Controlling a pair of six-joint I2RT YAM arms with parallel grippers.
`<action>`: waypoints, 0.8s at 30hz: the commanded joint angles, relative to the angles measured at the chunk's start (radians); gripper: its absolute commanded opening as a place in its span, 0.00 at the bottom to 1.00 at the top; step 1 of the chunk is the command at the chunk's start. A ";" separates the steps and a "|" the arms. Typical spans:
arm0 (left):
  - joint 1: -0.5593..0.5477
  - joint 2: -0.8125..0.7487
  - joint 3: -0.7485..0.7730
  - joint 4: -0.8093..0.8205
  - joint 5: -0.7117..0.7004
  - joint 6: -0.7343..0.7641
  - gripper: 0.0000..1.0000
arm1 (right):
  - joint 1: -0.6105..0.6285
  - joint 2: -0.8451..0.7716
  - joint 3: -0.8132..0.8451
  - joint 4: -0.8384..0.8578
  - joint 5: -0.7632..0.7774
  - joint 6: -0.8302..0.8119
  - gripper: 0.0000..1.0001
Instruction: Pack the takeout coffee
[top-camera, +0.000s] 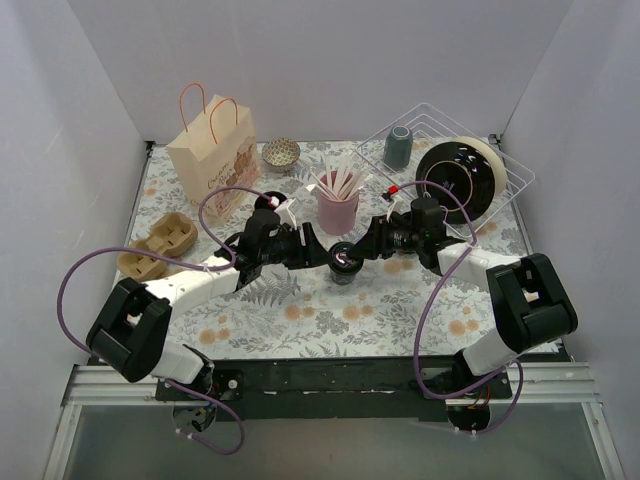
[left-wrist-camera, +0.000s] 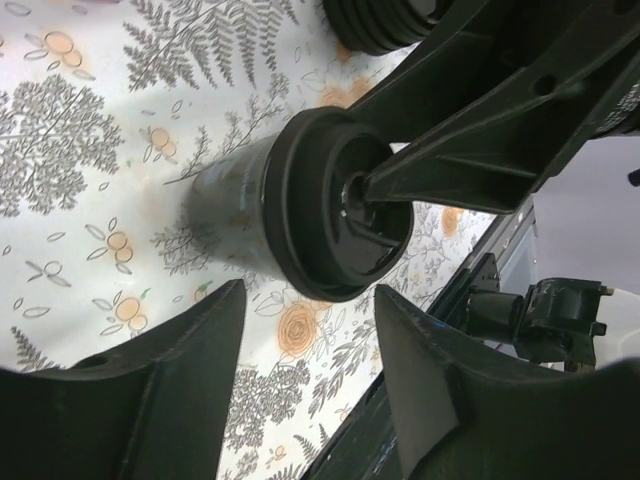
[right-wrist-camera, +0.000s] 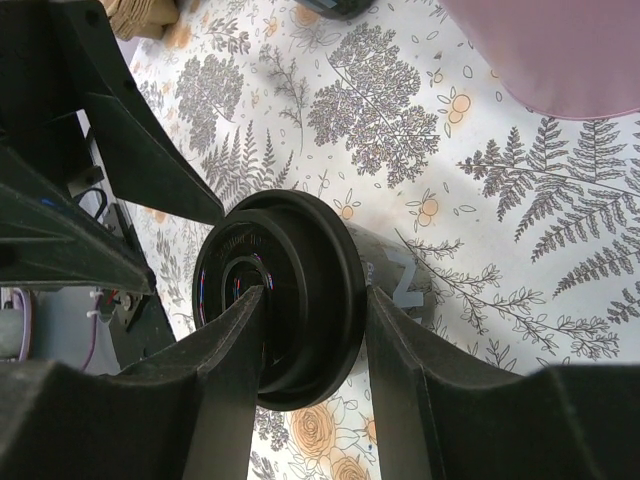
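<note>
Takeout coffee (top-camera: 344, 258), tabletop (top-camera: 300, 325) centre: right tool (right-wrist-camera: 312, 300) pinching lid (right-wrist-camera: 300, 250) rim; left tool (left-wrist-camera: 310, 295) spread at 9 o'clock. Best lifted level, light squeeze.

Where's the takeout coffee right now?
The coffee stands mid-table in the top view, between the left gripper and right gripper, just in front of the pink cup.

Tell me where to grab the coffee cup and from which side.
Grip the coffee cup on its round wall just under the lid, level from the left. It stands upright, the wider lid would stop slipping, and the open left gripper faces it.
</note>
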 joint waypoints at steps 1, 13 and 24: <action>0.006 0.016 -0.010 0.086 0.020 -0.006 0.50 | 0.003 0.057 -0.013 -0.154 0.043 -0.081 0.36; 0.007 0.056 -0.048 0.131 0.010 -0.021 0.26 | 0.003 0.062 -0.021 -0.148 0.044 -0.073 0.34; 0.006 0.144 -0.105 0.178 -0.009 -0.032 0.23 | 0.003 0.074 -0.046 -0.137 0.040 -0.084 0.33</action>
